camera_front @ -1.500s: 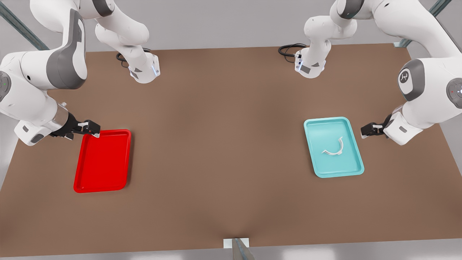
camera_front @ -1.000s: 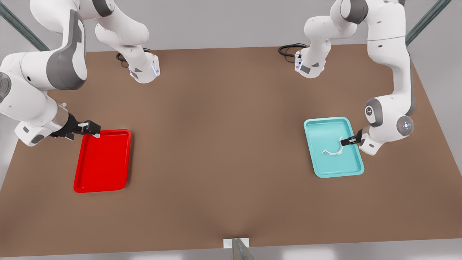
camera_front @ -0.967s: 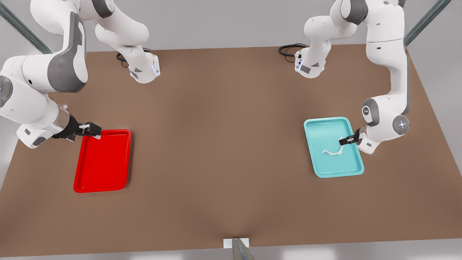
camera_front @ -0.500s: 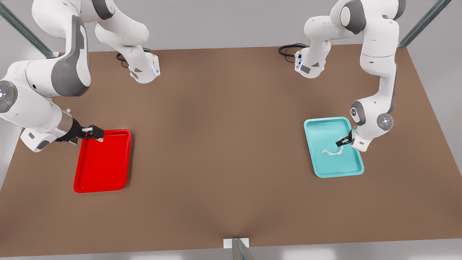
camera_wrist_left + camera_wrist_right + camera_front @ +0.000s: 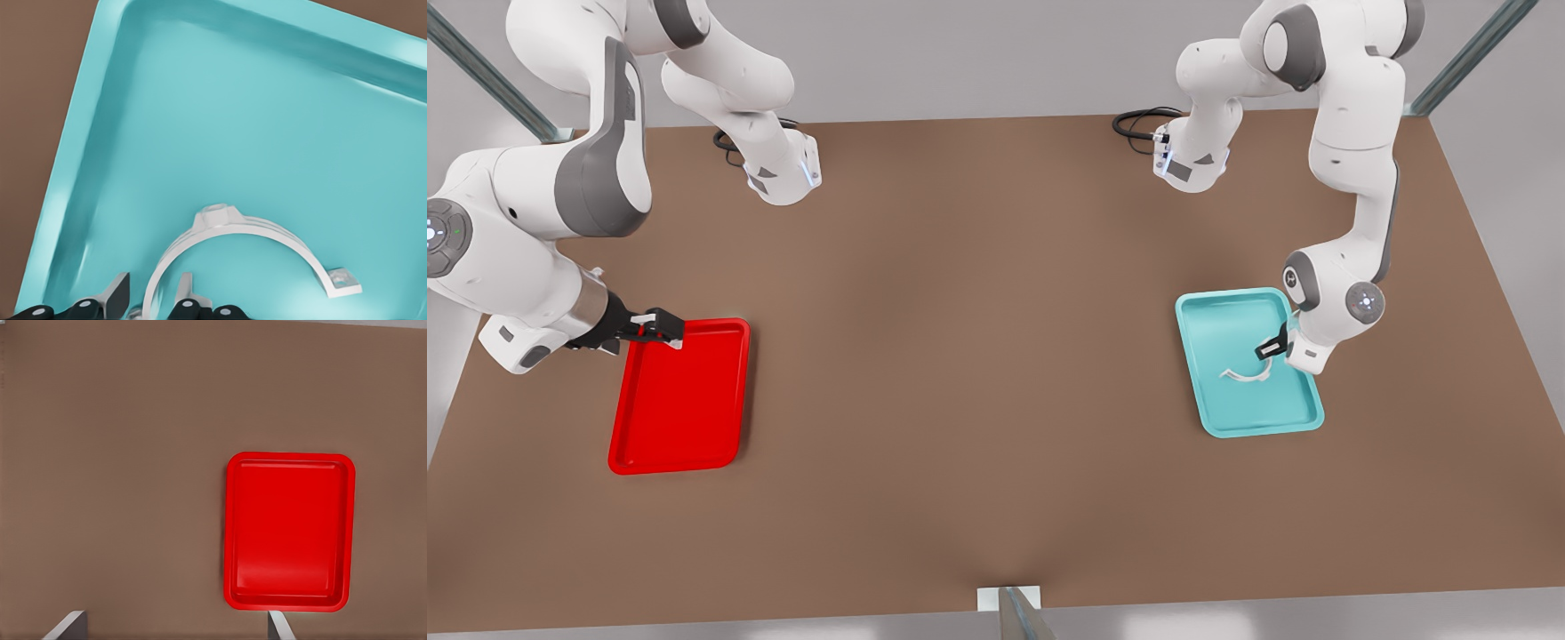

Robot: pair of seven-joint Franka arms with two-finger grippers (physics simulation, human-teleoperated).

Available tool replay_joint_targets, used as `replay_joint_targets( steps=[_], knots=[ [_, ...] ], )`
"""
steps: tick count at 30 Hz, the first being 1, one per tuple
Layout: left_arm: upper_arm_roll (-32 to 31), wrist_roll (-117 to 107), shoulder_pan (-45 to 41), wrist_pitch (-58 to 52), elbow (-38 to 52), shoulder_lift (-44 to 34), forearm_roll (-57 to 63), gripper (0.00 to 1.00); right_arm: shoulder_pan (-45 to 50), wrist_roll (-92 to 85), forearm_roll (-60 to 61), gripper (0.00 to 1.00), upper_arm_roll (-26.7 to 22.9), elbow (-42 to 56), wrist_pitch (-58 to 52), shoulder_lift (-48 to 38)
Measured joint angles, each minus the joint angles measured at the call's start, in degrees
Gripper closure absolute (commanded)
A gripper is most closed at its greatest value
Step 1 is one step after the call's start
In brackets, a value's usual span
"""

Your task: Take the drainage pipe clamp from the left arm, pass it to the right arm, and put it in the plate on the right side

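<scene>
The drainage pipe clamp [image 5: 1247,374], a thin white half-ring with small end tabs, lies flat in the teal tray [image 5: 1232,299] on the front view's right. My left gripper [image 5: 1268,348] is down at one end of it. In the left wrist view the clamp [image 5: 233,227] curves across the tray floor [image 5: 267,120], and the left gripper [image 5: 151,301] stands open with one end of the strap between its fingers [image 5: 119,298]. The plate [image 5: 680,400], a bright red tray, sits on the front view's left. My right gripper [image 5: 667,327] waits open at its far corner; the right wrist view looks down on the plate [image 5: 290,527].
Both trays rest on a brown table [image 5: 978,356]. The two arm bases [image 5: 783,173] [image 5: 1192,164] and a black cable [image 5: 1138,120] stand along the far edge. A small metal bracket [image 5: 1009,600] sits at the near edge.
My left arm swung in from beside the teal tray and lowered its gripper over the clamp's end. The right gripper edged slightly toward the red plate. The clamp has not moved.
</scene>
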Motion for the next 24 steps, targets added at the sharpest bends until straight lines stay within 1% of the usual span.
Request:
replay_joint_targets(
  steps=[6, 9, 11, 13, 20, 22, 24],
  knots=[
    [0.0, -0.3, 0.0, 0.1, 0.0, 0.1, 0.0, 0.68, 0.0, 0.0, 0.0, 0.00, 0.0, 0.0, -0.1, 0.0],
    [0.0, -0.4, 0.0, 0.1, 0.0, 0.1, 0.1, 0.72, 0.0, 0.0, 0.0, 0.00, 0.0, 0.0, -0.1, 0.0],
    [0.0, -0.5, 0.0, 0.1, 0.0, 0.2, 0.1, 0.77, 0.0, 0.0, 0.0, 0.00, 0.0, 0.1, -0.1, 0.0],
    [0.0, -0.7, 0.0, 0.1, 0.0, 0.2, 0.1, 0.79, 0.0, 0.0, 0.0, 0.00, 0.0, 0.1, -0.1, 0.0],
    [0.0, -1.4, 0.1, -0.1, 0.4, 0.2, -0.3, 0.79, 0.0, 0.0, 0.0, 0.00, 0.0, 0.1, -0.1, 0.0],
    [0.0, -1.4, 0.2, -1.2, 1.7, -0.4, -0.3, 0.79, 0.0, 0.0, 0.0, 0.00, 0.0, 0.1, -0.1, 0.0],
    [0.0, -1.1, 0.4, -3.5, 5.1, -1.3, -0.3, 0.79, 0.0, 0.0, 0.0, 0.00, 0.0, 0.1, -0.1, 0.0]
  ],
)
